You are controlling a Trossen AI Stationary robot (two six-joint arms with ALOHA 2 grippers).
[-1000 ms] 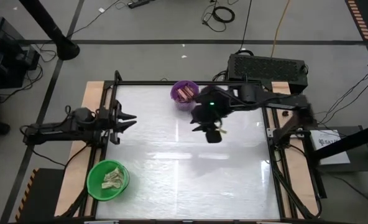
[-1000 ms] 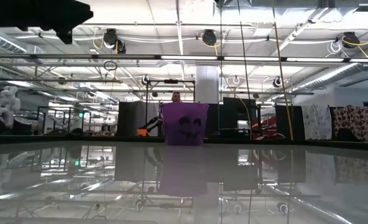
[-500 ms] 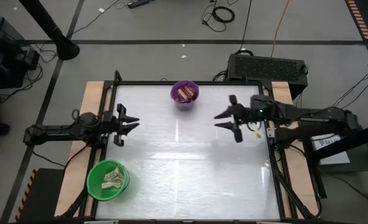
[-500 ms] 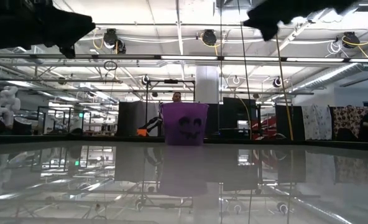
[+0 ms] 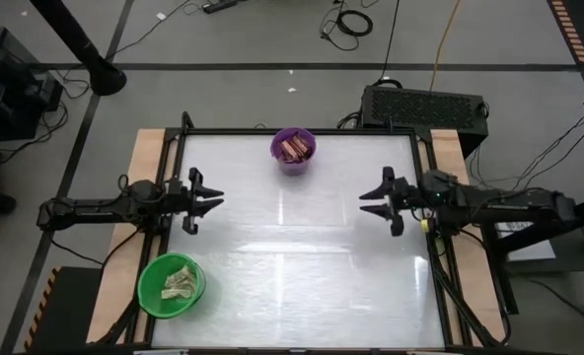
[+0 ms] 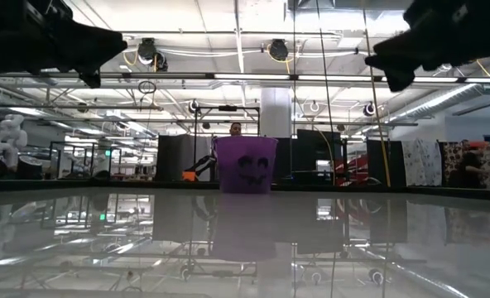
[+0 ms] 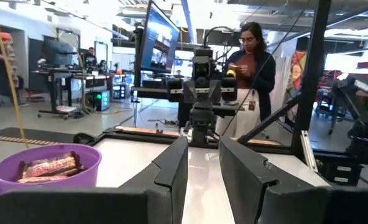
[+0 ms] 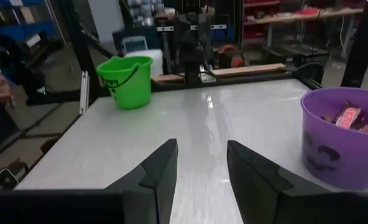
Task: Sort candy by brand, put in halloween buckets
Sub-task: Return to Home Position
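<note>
Right end effector [image 5: 368,200] has withdrawn over the glossy table [image 5: 292,271]; it and left end effector [image 5: 215,200] gape empty.

- I see the purple bucket [image 6: 247,184] at 12 o'clock on the table, with a dark grinning face on its wall.
- The bars [image 5: 293,148] in it are maroon-brown with pale markings.
- The green bucket [image 5: 148,287], at 7 o'clock, is bright green.
- The twisted wrappers [image 5: 180,284] in it are pale cream-tan.
- The table [image 5: 292,256] top is glossy white, with tan wood along its 3 and 9 o'clock sides.
- The left gripper [image 5: 213,200] and right gripper [image 5: 366,201] are both black.
</note>
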